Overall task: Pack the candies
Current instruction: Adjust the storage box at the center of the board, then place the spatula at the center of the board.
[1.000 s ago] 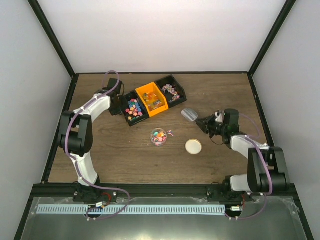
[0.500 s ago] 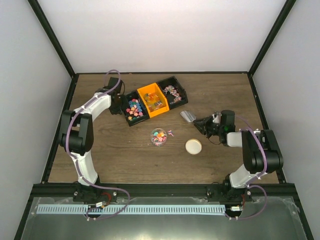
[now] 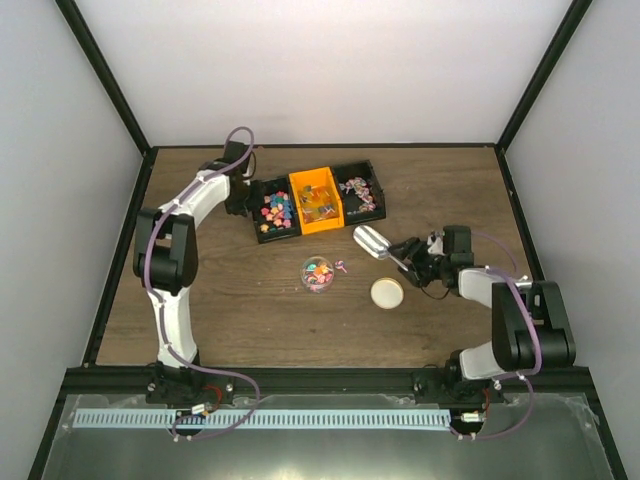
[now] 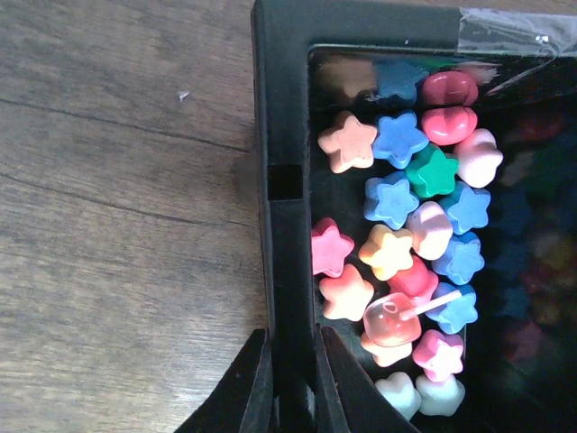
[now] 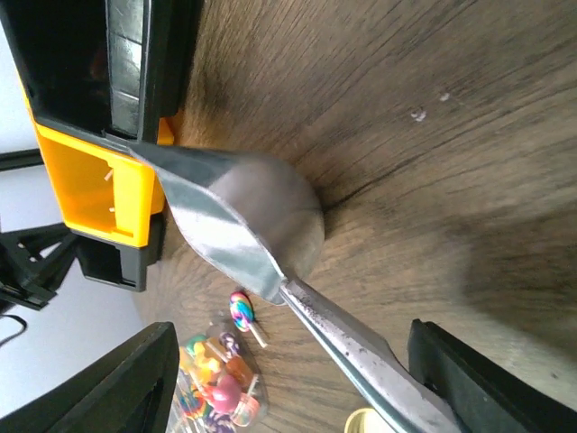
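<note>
Star and heart candies (image 4: 397, 198) fill the left black bin (image 3: 272, 212). My left gripper (image 4: 293, 338) is shut on that bin's near wall (image 4: 287, 225); from above it (image 3: 240, 196) sits at the bin's left end. The clear jar (image 3: 318, 273) holds several candies (image 5: 216, 397), and one swirl lollipop (image 5: 242, 313) lies on the wood beside it. My right gripper (image 5: 293, 361) stands open, its fingers wide on either side of the metal scoop's (image 5: 243, 216) handle without touching it. The scoop's bowl (image 3: 371, 240) points at the bins.
An orange bin (image 3: 318, 200) and a second black bin (image 3: 360, 192) of wrapped sweets join the first in a row. The cream lid (image 3: 387, 292) lies flat just in front of the right gripper (image 3: 412, 256). Dark frame rails edge the wooden table (image 3: 250, 310).
The right gripper has opened and let go of the scoop, which is still about where it was. The left gripper has swung the row of bins to the right and squared it up.
</note>
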Robot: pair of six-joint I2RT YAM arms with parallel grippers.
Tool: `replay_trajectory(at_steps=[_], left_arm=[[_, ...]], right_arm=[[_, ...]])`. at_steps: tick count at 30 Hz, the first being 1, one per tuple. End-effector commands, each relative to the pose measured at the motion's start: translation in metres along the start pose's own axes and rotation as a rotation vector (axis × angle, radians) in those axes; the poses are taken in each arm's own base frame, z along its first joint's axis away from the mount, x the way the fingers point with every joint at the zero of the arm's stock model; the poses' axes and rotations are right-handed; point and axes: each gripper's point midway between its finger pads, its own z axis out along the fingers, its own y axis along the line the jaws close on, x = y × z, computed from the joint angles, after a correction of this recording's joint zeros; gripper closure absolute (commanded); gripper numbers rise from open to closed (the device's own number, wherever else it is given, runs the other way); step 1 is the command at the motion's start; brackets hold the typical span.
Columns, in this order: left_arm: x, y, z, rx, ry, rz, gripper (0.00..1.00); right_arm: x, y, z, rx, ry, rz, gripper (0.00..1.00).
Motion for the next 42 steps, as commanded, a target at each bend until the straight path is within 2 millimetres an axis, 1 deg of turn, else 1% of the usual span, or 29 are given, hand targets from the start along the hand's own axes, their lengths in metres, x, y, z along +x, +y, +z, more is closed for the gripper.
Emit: replay_trajectory(at_steps=[1,3,7,9,10,11,14,16,18,20,23,24,28,30,32,33,34,35,36,37,38,40,42], left_arm=[[0.051,0.041,0.044,-0.156,0.209,0.076,0.96],[0.044,0.041,0.044,-0.154,0.207,0.076,0.95],[0.036,0.044,0.036,-0.166,0.185,0.046,0.82],[0.032,0.043,0.03,-0.17,0.165,0.038,0.75],[0.03,0.042,0.026,-0.169,0.157,0.03,0.71],[0.029,0.042,0.023,-0.166,0.148,0.023,0.69],[0.021,0.034,0.01,-0.129,0.107,0.003,0.58],[0.014,0.023,0.002,-0.079,0.076,-0.002,0.5],[0.011,0.017,-0.003,-0.051,0.065,-0.011,0.48],[0.009,0.014,-0.007,-0.036,0.054,-0.017,0.43],[0.006,0.009,-0.017,-0.008,0.032,-0.029,0.42],[0.004,0.006,-0.021,0.002,0.02,-0.03,0.42],[-0.001,0.003,-0.039,0.022,-0.021,-0.037,0.42],[-0.003,0.002,-0.047,0.027,-0.036,-0.039,0.42],[-0.004,0.002,-0.052,0.026,-0.05,-0.04,0.42],[-0.005,0.002,-0.055,0.026,-0.054,-0.037,0.42],[-0.004,0.002,-0.057,0.024,-0.057,-0.037,0.42],[-0.005,0.003,-0.06,0.024,-0.062,-0.038,0.42],[-0.005,0.002,-0.063,0.026,-0.067,-0.037,0.42],[-0.004,0.002,-0.065,0.027,-0.073,-0.037,0.42],[-0.004,0.004,-0.068,0.022,-0.08,-0.039,0.42],[-0.003,0.011,-0.074,-0.012,-0.101,-0.047,0.42],[-0.002,0.017,-0.078,-0.035,-0.118,-0.047,0.42]], right_arm=[[-0.003,-0.012,-0.015,0.108,-0.049,-0.062,0.27],[-0.002,-0.01,-0.025,0.127,-0.079,-0.097,0.27],[-0.005,-0.01,-0.045,0.202,-0.139,-0.166,0.22],[-0.004,-0.008,-0.054,0.219,-0.15,-0.184,0.23],[-0.001,-0.01,-0.058,0.234,-0.153,-0.18,0.25],[0.001,-0.012,-0.061,0.247,-0.157,-0.177,0.26],[0.009,-0.022,-0.071,0.281,-0.169,-0.176,0.26],[0.016,-0.026,-0.072,0.276,-0.157,-0.185,0.26],[0.024,-0.031,-0.071,0.271,-0.132,-0.172,0.23],[0.029,-0.038,-0.071,0.282,-0.12,-0.15,0.11],[0.027,-0.052,-0.076,0.365,-0.133,-0.124,0.01],[0.023,-0.056,-0.079,0.409,-0.148,-0.12,0.0],[-0.001,-0.05,-0.103,0.537,-0.249,-0.148,0.0],[-0.007,-0.046,-0.112,0.567,-0.286,-0.155,0.0],[-0.01,-0.046,-0.121,0.602,-0.313,-0.143,0.0],[-0.011,-0.046,-0.124,0.609,-0.322,-0.146,0.01],[-0.011,-0.044,-0.126,0.608,-0.33,-0.146,0.06],[-0.009,-0.041,-0.126,0.595,-0.324,-0.152,0.13],[-0.007,-0.038,-0.123,0.568,-0.31,-0.162,0.17],[-0.003,-0.036,-0.121,0.544,-0.293,-0.165,0.19],[0.004,-0.035,-0.116,0.516,-0.261,-0.163,0.23],[0.017,-0.042,-0.109,0.496,-0.206,-0.137,0.32],[0.03,-0.05,-0.106,0.508,-0.172,-0.118,0.34]])
